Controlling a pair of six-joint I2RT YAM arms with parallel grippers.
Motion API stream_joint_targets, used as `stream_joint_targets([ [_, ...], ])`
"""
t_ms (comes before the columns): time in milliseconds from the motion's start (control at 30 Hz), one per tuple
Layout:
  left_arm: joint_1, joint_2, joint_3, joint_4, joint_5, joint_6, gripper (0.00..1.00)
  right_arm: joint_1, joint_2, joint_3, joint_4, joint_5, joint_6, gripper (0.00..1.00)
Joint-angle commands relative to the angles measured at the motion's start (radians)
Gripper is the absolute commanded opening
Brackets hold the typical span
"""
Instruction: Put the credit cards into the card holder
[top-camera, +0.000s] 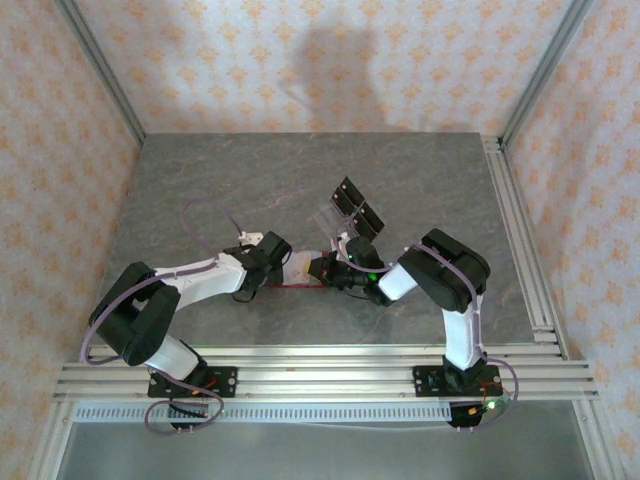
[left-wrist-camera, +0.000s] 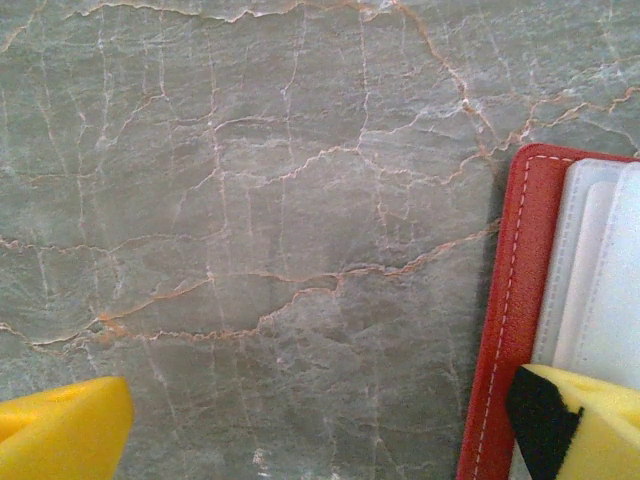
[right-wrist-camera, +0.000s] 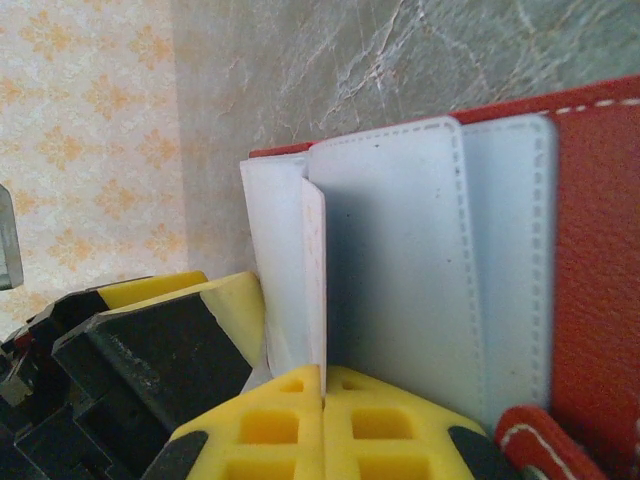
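Overhead, both arms bend at the elbow and reach inward, meeting at the centre of the table (top-camera: 200, 200). The left arm reaches from 7 o'clock. The fingers of the left gripper (left-wrist-camera: 320, 430) are spread wide apart, one yellow tip over the edge of the open red card holder (left-wrist-camera: 505, 300). The right arm reaches from 5 o'clock. The right gripper (right-wrist-camera: 323, 400) is pinched together on a thin pale credit card (right-wrist-camera: 314, 270), which stands edge-on against the holder's pale pockets. A clear rack (top-camera: 345, 210) sits at 1 o'clock from the holder.
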Motion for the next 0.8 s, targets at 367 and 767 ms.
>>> stream_joint_targets([
  [367,-0.001,-0.015,0.008,-0.044,-0.012,-0.011,0.99,-0.003,-0.009,0.018,-0.218,0.024,-0.088,0.00],
  [767,-0.002,0.015,0.009,0.000,0.041,0.021,0.99,-0.058,-0.039,0.096,-0.413,-0.031,-0.231,0.00],
])
